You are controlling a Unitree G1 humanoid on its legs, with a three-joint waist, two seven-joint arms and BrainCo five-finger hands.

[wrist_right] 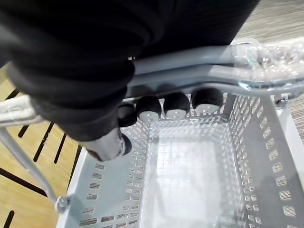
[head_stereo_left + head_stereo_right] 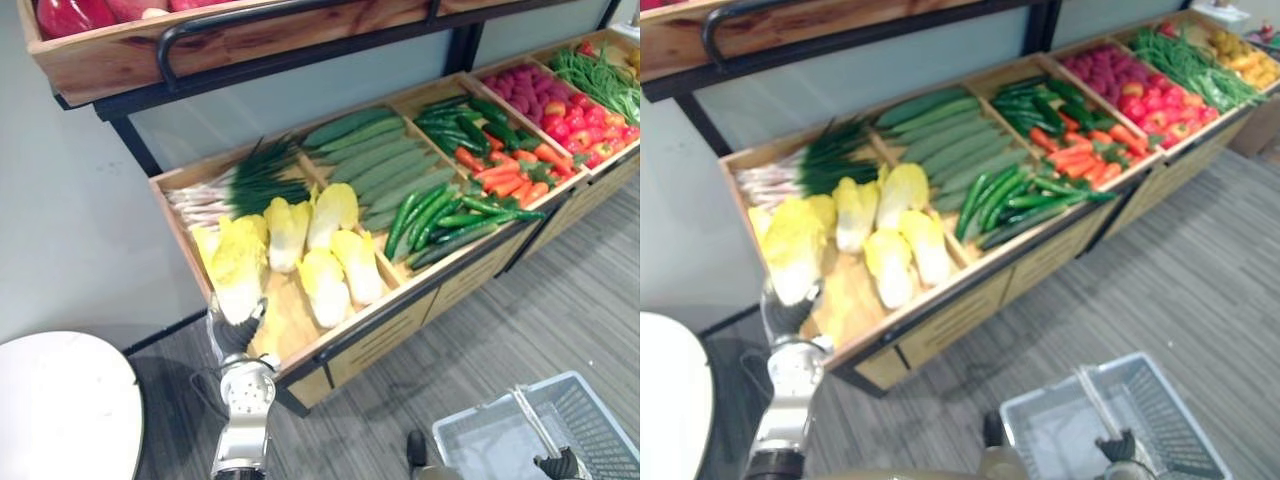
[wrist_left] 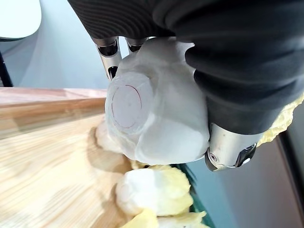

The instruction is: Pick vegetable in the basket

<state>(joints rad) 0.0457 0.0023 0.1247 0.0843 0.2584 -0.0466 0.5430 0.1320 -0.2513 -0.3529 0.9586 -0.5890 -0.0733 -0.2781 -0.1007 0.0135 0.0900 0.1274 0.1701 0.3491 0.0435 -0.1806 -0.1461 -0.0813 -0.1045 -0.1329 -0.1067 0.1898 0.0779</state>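
Noting my left hand (image 2: 240,336) clamped on napa cabbage (image 2: 238,268), lower left of frame; right hand (image 1: 76,61) curled round basket handle (image 1: 199,71), lower right.

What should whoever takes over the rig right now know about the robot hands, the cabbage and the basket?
Hands: the left robot hand is shut on a yellow cabbage at its white base, at the left end of the wooden crate. The right robot hand is shut on the handle of the grey basket, low and right of the display.
Done: cabbage gripped.
Left: lift it out, carry it across and set it in the basket, which holds no vegetable yet.
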